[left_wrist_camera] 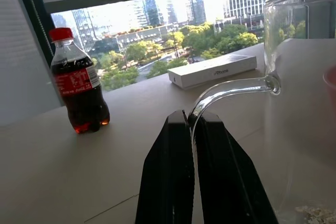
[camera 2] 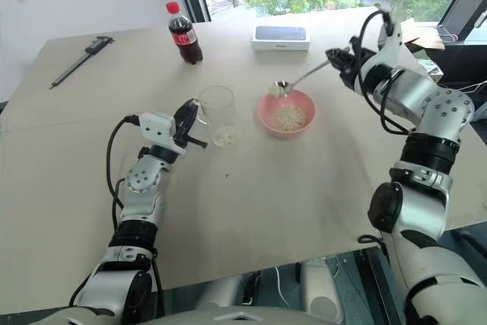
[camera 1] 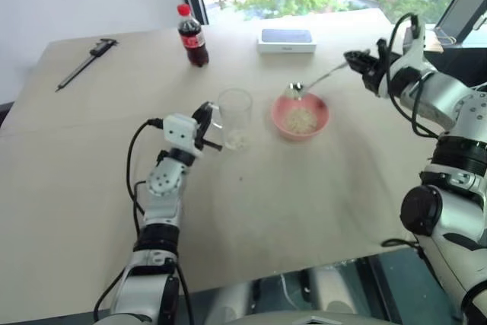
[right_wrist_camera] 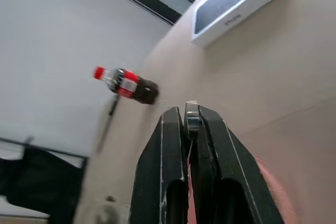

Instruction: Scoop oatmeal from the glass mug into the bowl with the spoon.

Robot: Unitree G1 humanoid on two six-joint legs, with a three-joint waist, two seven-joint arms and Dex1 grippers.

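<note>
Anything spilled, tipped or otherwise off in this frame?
Nothing stands out. The glass mug stands upright, the oatmeal sits inside the bowl, and the spoon hangs above the bowl's rim. No flakes visible on the table.

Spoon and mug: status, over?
Left end effector shut on glass mug handle. Right end effector shut on spoon, tip over bowl. Oatmeal in bowl. Nothing in the way.
</note>
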